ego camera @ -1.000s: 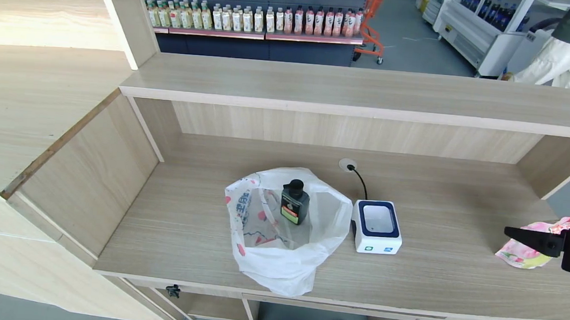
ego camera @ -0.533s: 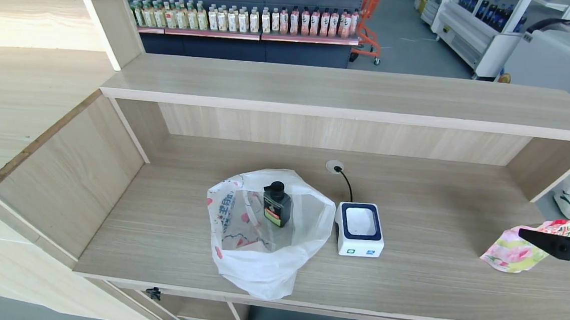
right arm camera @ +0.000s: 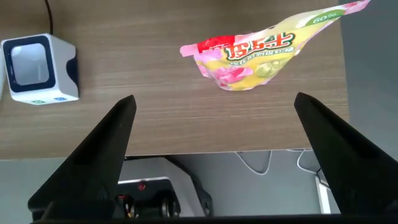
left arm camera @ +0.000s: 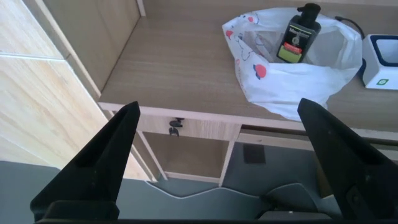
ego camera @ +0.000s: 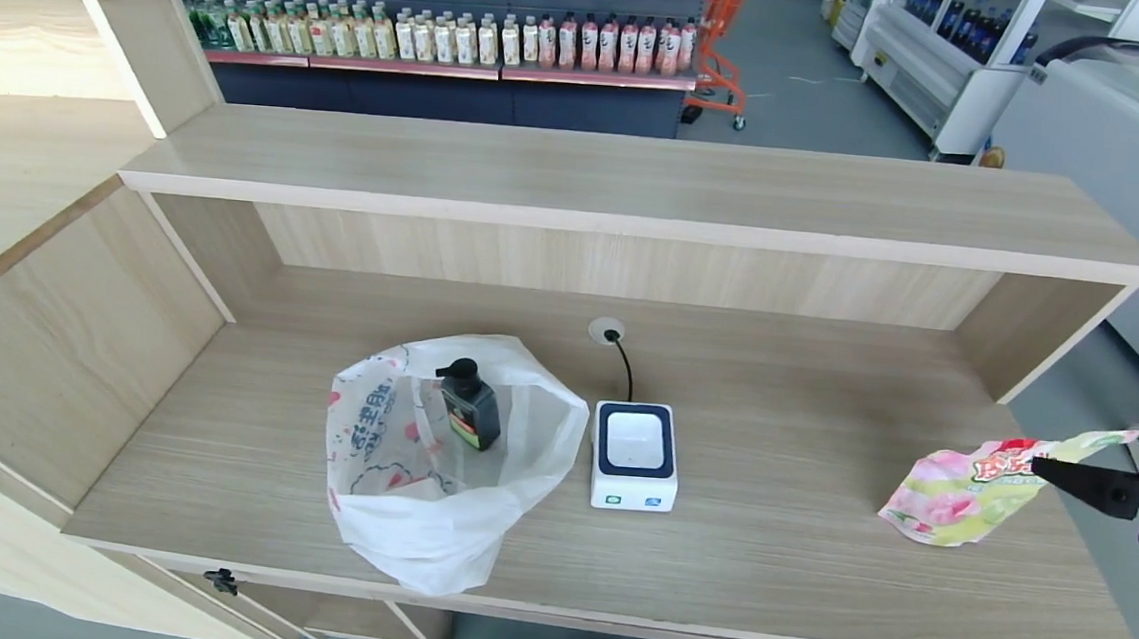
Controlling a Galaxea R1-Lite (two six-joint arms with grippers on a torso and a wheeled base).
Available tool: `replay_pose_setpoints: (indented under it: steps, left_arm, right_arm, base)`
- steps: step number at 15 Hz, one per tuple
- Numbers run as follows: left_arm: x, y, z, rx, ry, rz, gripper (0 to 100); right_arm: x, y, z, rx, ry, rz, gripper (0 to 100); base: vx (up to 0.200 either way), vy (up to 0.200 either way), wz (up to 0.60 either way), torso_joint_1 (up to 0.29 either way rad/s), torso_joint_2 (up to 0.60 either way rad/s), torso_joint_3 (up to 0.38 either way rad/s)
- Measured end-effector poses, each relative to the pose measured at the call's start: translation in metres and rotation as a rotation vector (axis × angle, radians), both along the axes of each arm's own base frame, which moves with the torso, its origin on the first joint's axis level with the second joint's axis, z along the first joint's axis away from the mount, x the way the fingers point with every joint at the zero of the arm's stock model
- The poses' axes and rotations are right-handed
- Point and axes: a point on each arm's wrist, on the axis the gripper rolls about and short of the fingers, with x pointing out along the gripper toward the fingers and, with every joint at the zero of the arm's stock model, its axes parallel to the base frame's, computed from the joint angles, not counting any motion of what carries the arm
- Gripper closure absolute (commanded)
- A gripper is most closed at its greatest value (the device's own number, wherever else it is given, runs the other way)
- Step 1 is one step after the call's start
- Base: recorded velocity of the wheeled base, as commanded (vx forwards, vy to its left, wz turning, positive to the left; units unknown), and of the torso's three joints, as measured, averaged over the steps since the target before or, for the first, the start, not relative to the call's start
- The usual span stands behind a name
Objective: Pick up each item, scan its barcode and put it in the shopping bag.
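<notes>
Right gripper [right arm camera: 214, 101]: its 2 fingers stand wide apart and hold nothing. It hangs off the right end of the counter [ego camera: 793, 566]. The snack pouch [ego camera: 964, 484], pink and green with a red band, lies flat at that end of the counter. Its narrow tail [right arm camera: 339, 12] reaches past the counter's right edge. In the right wrist view the pouch [right arm camera: 261, 59] lies ahead of the fingertips, apart from both of them. In the head view 1 dark finger [ego camera: 1084, 483] overlaps the pouch's right end; contact cannot be confirmed there.

Left gripper [left arm camera: 217, 107]: fingers spread wide, nothing between them, positioned well above the counter's height, in front of the counter's left part.

Shopping bag [ego camera: 436, 511], white plastic, sits open left of centre, with 1 dark pump bottle [ego camera: 468, 408] upright inside. The scanner [ego camera: 633, 454] stands just beside the bag on its right, well apart from the pouch.
</notes>
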Motion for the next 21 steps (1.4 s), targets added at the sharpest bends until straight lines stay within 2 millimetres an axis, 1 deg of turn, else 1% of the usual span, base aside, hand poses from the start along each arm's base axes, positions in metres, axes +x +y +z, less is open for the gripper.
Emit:
replay_pose_setpoints:
  steps: [2, 8, 10, 12, 14, 16, 18, 21]
  left_arm:
    - [0.0, 0.0, 0.0, 0.0, 0.0, 0.0, 0]
    - [0.0, 0.0, 0.0, 0.0, 0.0, 0.0, 0]
    - [0.0, 0.0, 0.0, 0.0, 0.0, 0.0, 0]
    - [0.0, 0.0, 0.0, -0.001, 0.0, 0.0, 0]
    - [0.0, 0.0, 0.0, -0.002, -0.001, 0.0, 0]
    - [0.0, 0.0, 0.0, -0.001, 0.0, -0.001, 0]
    - [0.0, 0.0, 0.0, -0.002, 0.0, 0.0, 0]
    - [0.0, 0.0, 0.0, -0.002, 0.0, 0.0, 0]
  right_arm:
    - [0.0, 0.0, -0.001, 0.013, 0.004, -0.007, 0]
    - [-0.001, 0.001, -0.001, 0.143, 0.012, -0.06, 0]
    - [-0.003, 0.001, -0.002, 0.155, 0.03, -0.063, 0]
    - [-0.002, 0.003, 0.004, 0.221, 0.008, -0.082, 0]
    - [0.002, 0.011, 0.016, 0.344, -0.011, -0.093, 0]
    - [0.004, 0.017, 0.021, 0.422, 0.073, -0.117, 0]
    - [0.013, 0.021, 0.024, 0.488, 0.103, -0.16, 0]
    - [0.035, 0.026, 0.02, 0.528, 0.139, -0.212, 0]
  base:
    - [0.0, -0.2, 0.0, 0.0, 0.01, 0.0]
    - [0.0, -0.2, 0.0, 0.003, 0.0, 0.004]
    - [0.0, -0.2, 0.0, -0.002, 0.0, 0.0]
    - [0.0, 0.0, 0.0, 0.0, 0.0, 0.0]
    - [0.0, 0.0, 0.0, 0.0, 0.0, 0.0]
    - [0.0, 0.0, 0.0, 0.0, 0.0, 0.0]
    - [0.0, 0.0, 0.0, 0.0, 0.0, 0.0]
    - [0.0, 0.0, 0.0, 0.0, 0.0, 0.0]
